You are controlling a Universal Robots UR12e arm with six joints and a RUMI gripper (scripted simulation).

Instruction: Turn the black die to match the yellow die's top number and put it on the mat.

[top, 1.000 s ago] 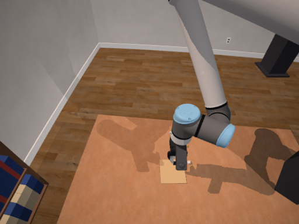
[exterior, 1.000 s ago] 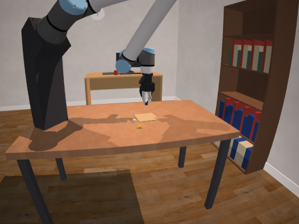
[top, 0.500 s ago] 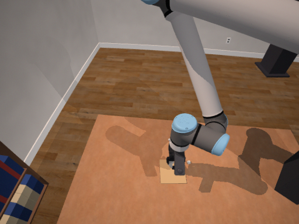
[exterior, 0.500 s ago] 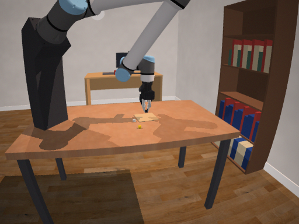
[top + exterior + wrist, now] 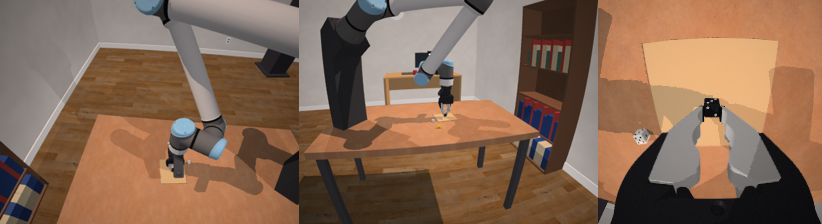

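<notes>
Jaws point(image 5: 445, 115) pinch the black die point(image 5: 445, 115) point(image 5: 712, 107) between their tips, over the mat point(image 5: 165, 178) point(image 5: 451, 119) point(image 5: 710, 60).

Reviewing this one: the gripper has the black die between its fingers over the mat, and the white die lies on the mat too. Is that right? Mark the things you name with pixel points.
Not quite: the white die point(image 5: 188, 162) point(image 5: 433, 120) point(image 5: 641, 136) lies beside the mat point(image 5: 172, 180) point(image 5: 451, 119) point(image 5: 710, 60), as the wrist view shows. The rest stands.

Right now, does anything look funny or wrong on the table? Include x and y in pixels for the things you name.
Nothing looks spilled or broken. The small white die point(image 5: 188, 162) point(image 5: 433, 120) point(image 5: 641, 136) and small yellow die point(image 5: 438, 127) sit off the square tan mat point(image 5: 166, 179) point(image 5: 451, 119) point(image 5: 673, 55), but only the black one must go there.
</notes>
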